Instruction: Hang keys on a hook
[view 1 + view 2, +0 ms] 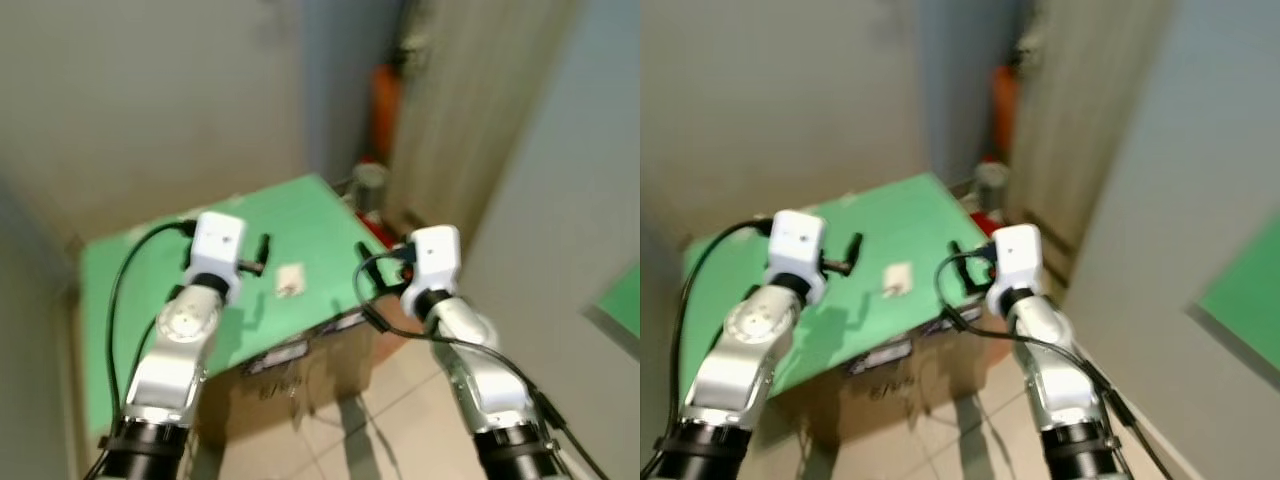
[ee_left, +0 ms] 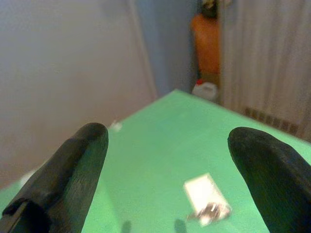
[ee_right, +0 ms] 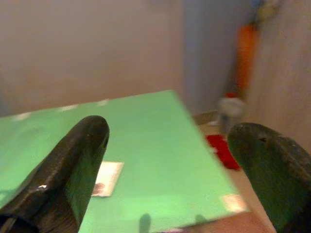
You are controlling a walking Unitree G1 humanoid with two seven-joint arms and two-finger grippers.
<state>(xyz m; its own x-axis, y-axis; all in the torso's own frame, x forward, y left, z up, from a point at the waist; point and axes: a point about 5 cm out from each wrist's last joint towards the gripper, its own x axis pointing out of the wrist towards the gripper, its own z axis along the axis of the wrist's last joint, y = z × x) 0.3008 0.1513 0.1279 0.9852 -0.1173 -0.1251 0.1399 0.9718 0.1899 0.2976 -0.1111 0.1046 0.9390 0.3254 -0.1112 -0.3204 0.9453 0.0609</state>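
Note:
A small bunch of keys on a white tag (image 1: 289, 280) lies on the green table top (image 1: 150, 270), close to its front edge. The left wrist view has the tag and keys (image 2: 208, 200) just ahead, and in the right wrist view the tag (image 3: 107, 177) lies off to one side. My left gripper (image 1: 258, 256) hovers over the table just left of the keys, open and holding nothing. My right gripper (image 1: 378, 256) hangs open at the table's right edge, to the right of the keys. The eye views are blurred.
The green top rests on a cardboard box (image 1: 300, 372) standing on a tiled floor (image 1: 400, 400). An orange object (image 1: 386, 100), a pale jar (image 1: 368, 184) and a red item (image 3: 221, 150) crowd the far corner. A grey wall (image 1: 570, 200) runs close along the right.

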